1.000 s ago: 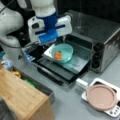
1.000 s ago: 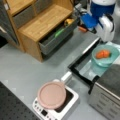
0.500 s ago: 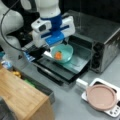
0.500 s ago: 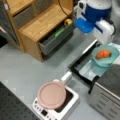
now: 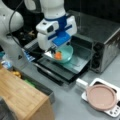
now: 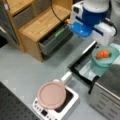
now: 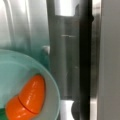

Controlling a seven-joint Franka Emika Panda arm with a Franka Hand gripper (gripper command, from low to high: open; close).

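From where I stood, the white-and-blue gripper (image 5: 55, 48) hung low over the near rim of a pale teal plastic bowl (image 5: 65, 53), which sat on a metal tray pulled out over the dropped glass door of a steel toaster oven (image 5: 105, 47). The gripper was not closed on the rim but merely hovering open at it. Inside the bowl lay an orange toy carrot (image 5: 58, 55), directly beneath and just ahead of the gripper, close enough that the two looked nearly touching. In a front view the carrot (image 6: 103, 54) lay with its long axis roughly across the bowl (image 6: 106, 57), below and to the right of the gripper (image 6: 98, 45).

Away from the gripper, toward a front view's left, stood a wooden cabinet (image 6: 37, 25) with an open grey drawer (image 6: 53, 41). Nearer the front of the grey bench (image 6: 22, 67), well apart from the gripper, a round pinkish-brown lid (image 6: 51, 95) rested on a small white scale-like hob (image 6: 58, 107).

The wrist view alone showed the carrot (image 7: 28, 98) split by a seam, tucked against the bowl's (image 7: 53, 90) rim, with the oven door's dark outer edge beyond; the gripper itself did not appear there.
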